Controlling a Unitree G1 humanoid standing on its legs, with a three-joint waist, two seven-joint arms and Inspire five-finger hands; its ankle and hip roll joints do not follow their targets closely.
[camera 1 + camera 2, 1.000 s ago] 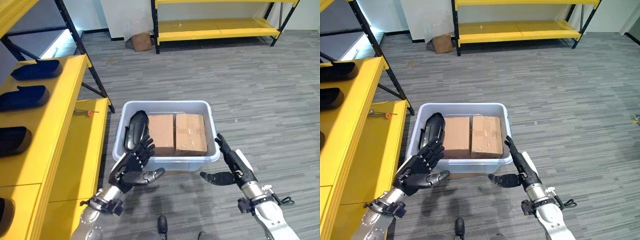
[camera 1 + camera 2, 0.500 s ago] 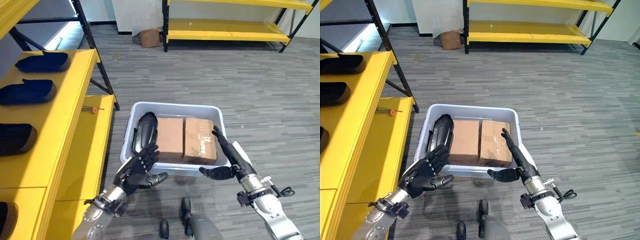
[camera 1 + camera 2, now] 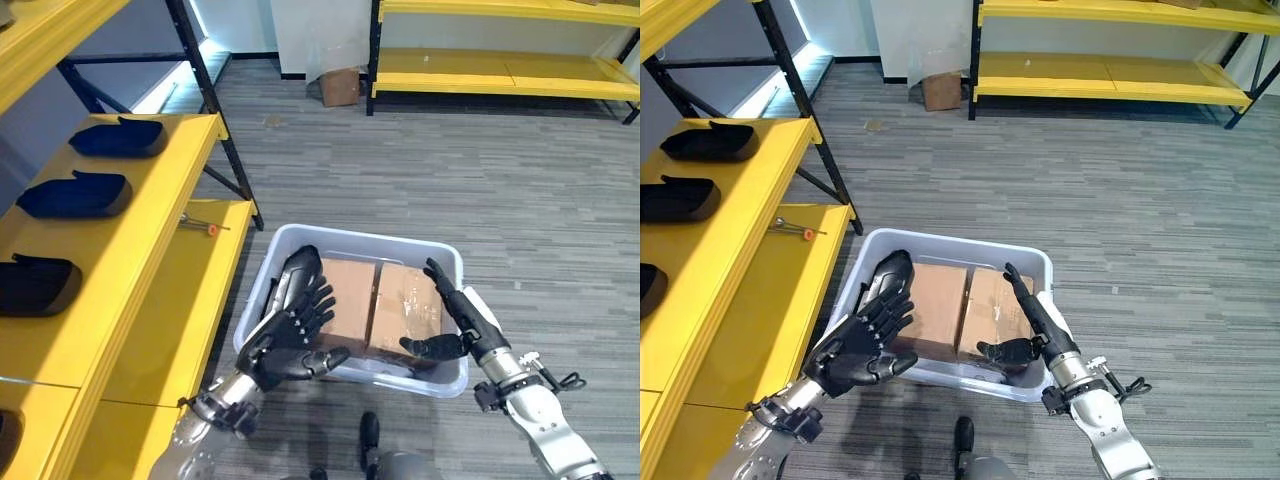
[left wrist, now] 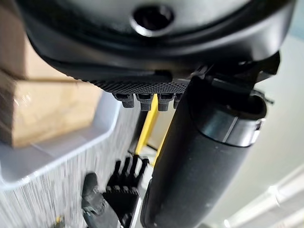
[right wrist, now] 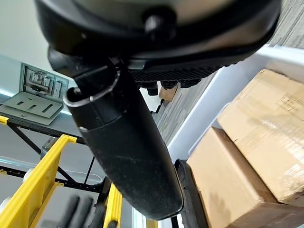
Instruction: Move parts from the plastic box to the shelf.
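parts — the one we can make out is a long, black, moulded plastic part — lie in the pale grey plastic box on the grey plank floor, the part leaning along the box's left wall beside two brown cardboard cartons set side by side. four more dark parts already sit on the yellow metal shelf at our left.

what could go wrong, as we judge it: the black part is wedged between the wall and the left carton, so fingers coming down may catch the rim or press the carton instead of closing round the part. a grip at one end of such a long piece could let it swing and slip on the lift. the box sits just beside the lower shelf board, so a push could shove it against it.

our left hand hovers over the near left of the box, fingers spread and relaxed, holding nothing — we cannot tell whether the fingertips brush the part. our right hand is open too, fingers straight over the right carton, thumb out toward the near wall, gripping nothing.
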